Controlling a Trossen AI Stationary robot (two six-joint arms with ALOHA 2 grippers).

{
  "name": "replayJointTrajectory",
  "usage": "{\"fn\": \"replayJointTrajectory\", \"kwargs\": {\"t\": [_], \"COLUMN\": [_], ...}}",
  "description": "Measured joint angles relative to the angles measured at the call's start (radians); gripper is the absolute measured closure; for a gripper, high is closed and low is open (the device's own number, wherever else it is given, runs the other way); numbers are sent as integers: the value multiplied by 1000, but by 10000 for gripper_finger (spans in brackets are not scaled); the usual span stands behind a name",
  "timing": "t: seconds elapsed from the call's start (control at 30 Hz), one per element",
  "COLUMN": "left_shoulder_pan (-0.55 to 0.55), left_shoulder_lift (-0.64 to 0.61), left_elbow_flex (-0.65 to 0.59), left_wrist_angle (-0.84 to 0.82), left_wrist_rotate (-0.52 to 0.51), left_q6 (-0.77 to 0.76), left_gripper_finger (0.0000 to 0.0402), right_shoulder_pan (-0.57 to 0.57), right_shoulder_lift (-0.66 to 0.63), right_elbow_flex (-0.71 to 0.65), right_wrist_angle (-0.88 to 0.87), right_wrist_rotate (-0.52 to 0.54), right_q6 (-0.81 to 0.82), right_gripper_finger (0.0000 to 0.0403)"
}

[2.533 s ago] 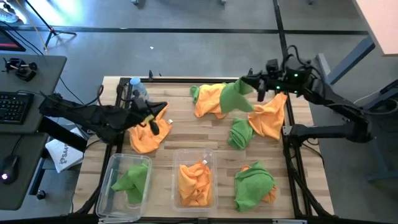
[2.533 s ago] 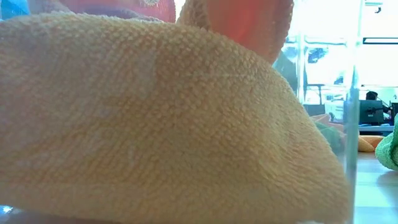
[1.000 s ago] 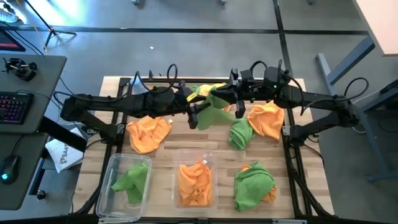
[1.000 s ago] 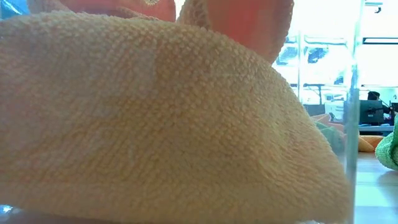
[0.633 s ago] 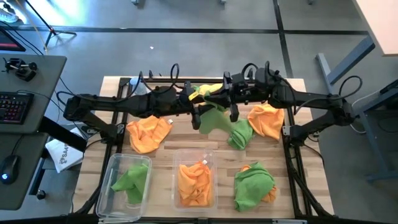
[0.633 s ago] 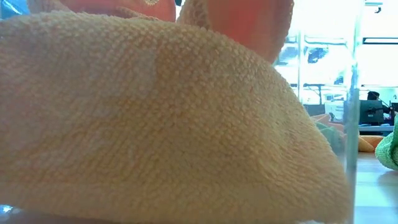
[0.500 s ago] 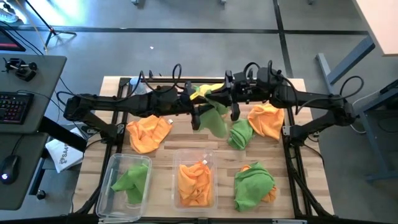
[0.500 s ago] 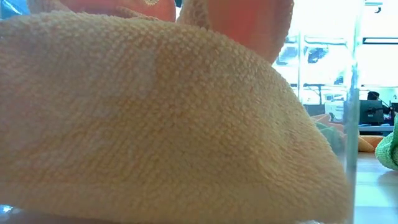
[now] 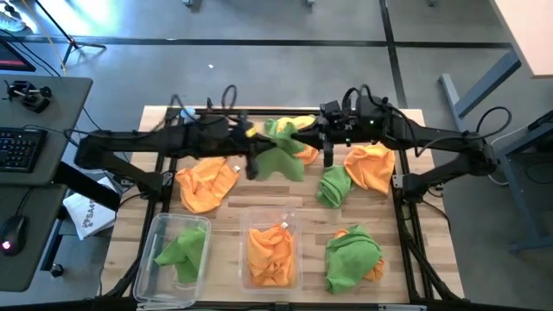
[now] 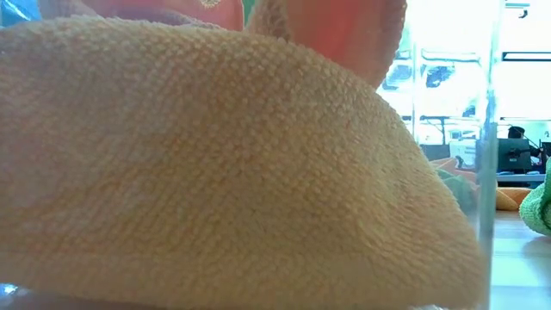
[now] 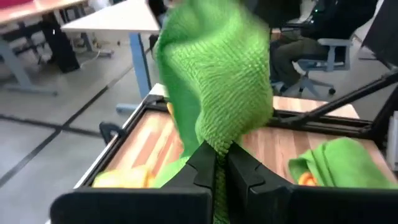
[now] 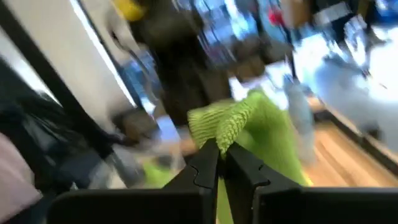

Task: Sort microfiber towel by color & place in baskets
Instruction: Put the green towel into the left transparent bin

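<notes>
From above, two clear rectangular plastic tubs sit side by side at the near edge of the wooden table (image 9: pixel 302 186). The left tub (image 9: pixel 149 259) holds one bright green microfiber cloth (image 9: pixel 182 252); the middle tub (image 9: pixel 296 226) holds a crumpled bright orange cloth (image 9: pixel 270 252). Right of the tubs, a green cloth over an orange one (image 9: pixel 352 257) lies loose on the wood. Farther back lie a loose orange cloth (image 9: pixel 206 183) on the left, another orange cloth (image 9: pixel 373 166) on the right, and a small green cloth (image 9: pixel 333 186) beside it. Both arms meet over the table's far middle around a lifted green cloth (image 9: pixel 281 155): the left gripper (image 9: pixel 252 162) at its left side, the right gripper (image 9: pixel 327 154) at its right.

The level view is almost filled by the orange cloth (image 10: pixel 215 164) pressed against the tub's clear wall (image 10: pixel 487 172).

In the left wrist view, the left gripper (image 11: pixel 219 171) is clamped narrow on the green cloth (image 11: pixel 217 81), which bunches above the fingers.

In the right wrist view, the right gripper (image 12: pixel 222 163) is pinched on a fold of the same green cloth (image 12: pixel 249 134).
</notes>
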Motion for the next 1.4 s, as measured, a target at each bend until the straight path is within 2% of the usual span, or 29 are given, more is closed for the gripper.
{"fn": "replayJointTrajectory", "kwargs": {"t": [0.2, 0.3, 0.4, 0.5, 0.67, 0.8, 0.87, 1.0, 1.17, 1.4], "left_shoulder_pan": [-63, -125, -193, -250, -344, -421, -449, -504, -555, -643], "left_shoulder_lift": [-130, -165, -166, -139, -41, 10, 38, 65, 82, 115], "left_elbow_flex": [6, 70, 175, 319, 554, 648, 694, 711, 706, 705], "left_wrist_angle": [-276, -481, -695, -905, -1256, -1246, -1249, -1249, -1255, -1255], "left_wrist_rotate": [-21, -72, -138, -157, -156, -87, -80, -57, -42, 69], "left_q6": [-74, -143, -217, -299, -461, -493, -529, -596, -692, -828], "left_gripper_finger": [401, 401, 401, 401, 401, 401, 401, 401, 401, 401], "right_shoulder_pan": [42, 63, 87, 115, 172, 224, 248, 306, 360, 423], "right_shoulder_lift": [-46, -65, -80, -81, -80, -80, -80, -80, -80, -80], "right_elbow_flex": [0, 0, 0, 0, 0, -1, -3, -20, -54, -76], "right_wrist_angle": [-231, -310, -377, -433, -547, -646, -687, -771, -834, -846], "right_wrist_rotate": [149, 172, 172, 190, 298, 358, 361, 410, 435, 429], "right_q6": [81, 145, 196, 256, 306, 342, 365, 383, 426, 427], "right_gripper_finger": [329, 313, 310, 309, 309, 317, 338, 394, 382, 398]}}
